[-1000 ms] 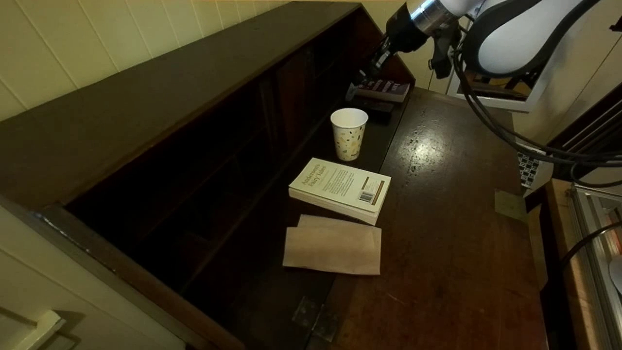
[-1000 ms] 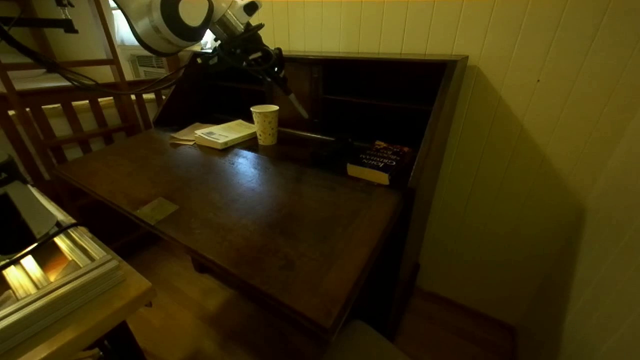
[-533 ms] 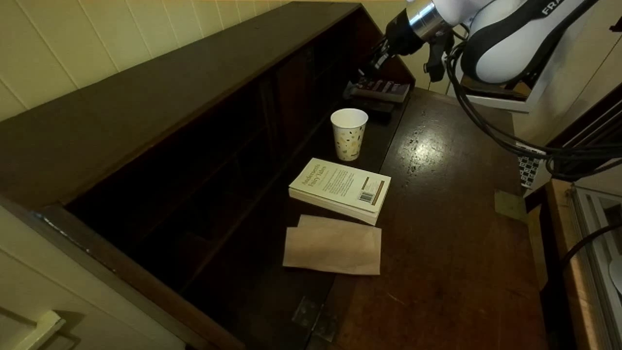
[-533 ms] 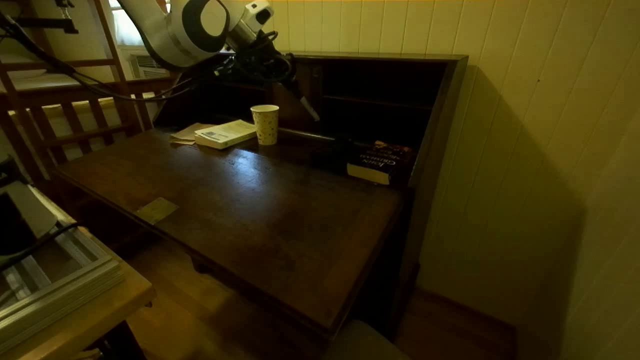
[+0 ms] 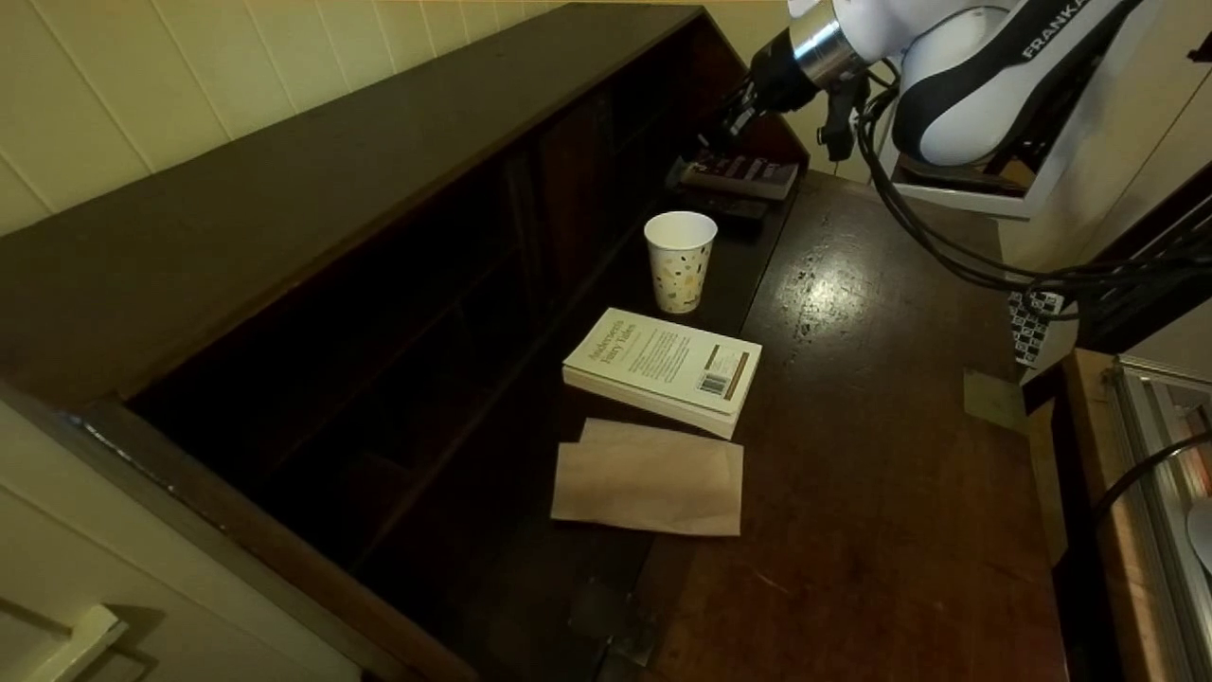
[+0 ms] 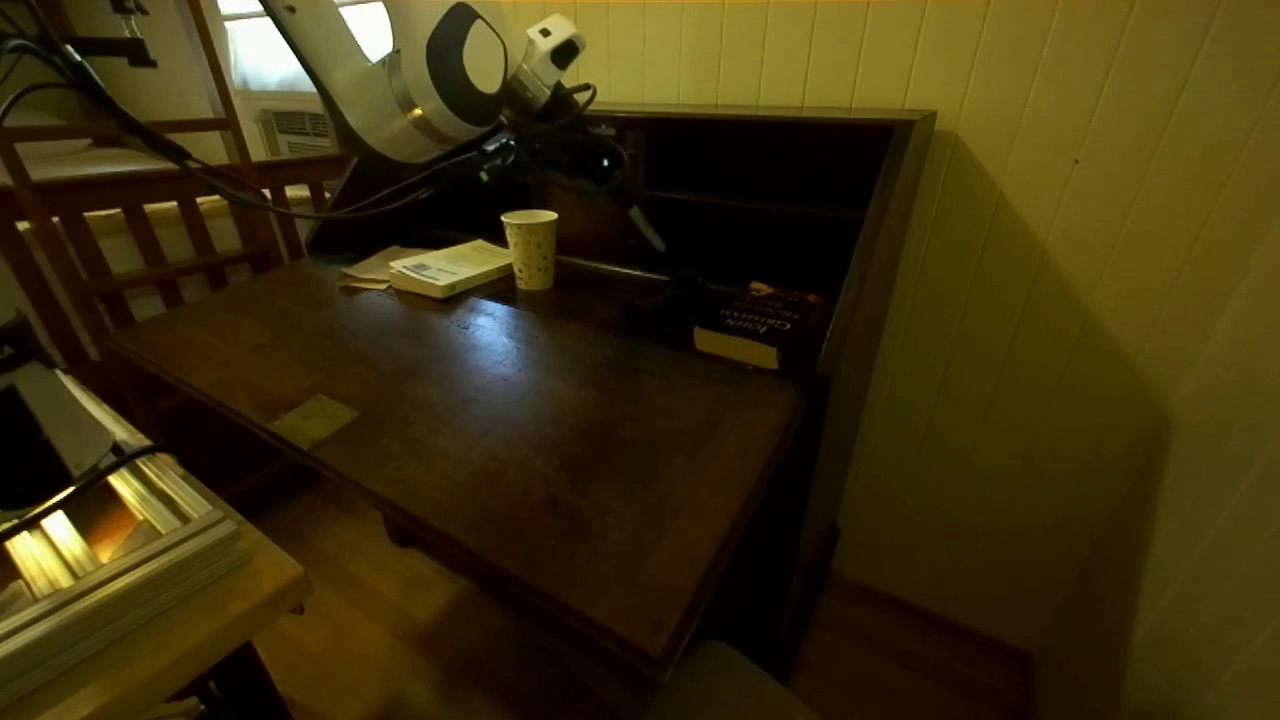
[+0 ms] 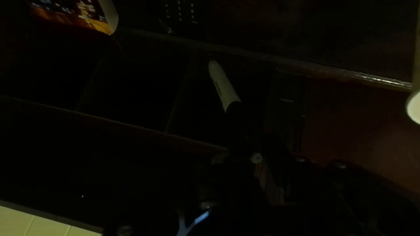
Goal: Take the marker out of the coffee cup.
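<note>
The marker (image 6: 648, 230) is a slim stick with a pale end pointing down and away from my gripper (image 6: 624, 195). It also shows in the wrist view (image 7: 224, 86), where its rear part is lost in the dark. My gripper is shut on it, though the dark fingers are hard to make out. The marker hangs in the air before the shelf openings. The coffee cup (image 5: 680, 270) stands upright on the desk in both exterior views (image 6: 532, 255), with nothing sticking out above its rim. The gripper is beyond the cup, apart from it. The cup's edge shows at right in the wrist view (image 7: 414, 108).
A white book (image 5: 668, 369) and brown paper (image 5: 653, 488) lie beside the cup. A dark book (image 6: 752, 325) and a flat black object (image 5: 734, 206) lie at the far end. The desk hutch (image 5: 379, 142) with dark shelves stands behind, close to the gripper.
The gripper, with the marker in it, has moved right and slightly down in an exterior view, farther from the cup. The cup, books and paper have not moved.
</note>
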Controlling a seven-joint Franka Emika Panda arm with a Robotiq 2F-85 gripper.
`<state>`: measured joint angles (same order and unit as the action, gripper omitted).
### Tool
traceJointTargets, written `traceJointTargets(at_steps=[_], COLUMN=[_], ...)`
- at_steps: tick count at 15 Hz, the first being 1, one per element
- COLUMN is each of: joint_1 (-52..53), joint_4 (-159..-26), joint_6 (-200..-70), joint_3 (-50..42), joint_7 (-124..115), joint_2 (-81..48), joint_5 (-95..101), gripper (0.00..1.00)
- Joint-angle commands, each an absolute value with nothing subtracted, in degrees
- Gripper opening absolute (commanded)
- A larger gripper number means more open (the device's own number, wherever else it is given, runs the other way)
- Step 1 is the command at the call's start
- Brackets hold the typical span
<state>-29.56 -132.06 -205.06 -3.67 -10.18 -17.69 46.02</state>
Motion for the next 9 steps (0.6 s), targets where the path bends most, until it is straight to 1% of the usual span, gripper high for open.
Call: traceJointTargets(at_steps=[1,9], joint_1=[-33.68,-39.55], joint_4=[-127.09,-121.69], joint_6=[-207.09,-208.71], joint_3=[-0.3,5.6], joint_7=[-13.89,-17.12], joint_2=[-22.11,-27.44], joint_5=[51.47,57.31], gripper=[0.06,0.06])
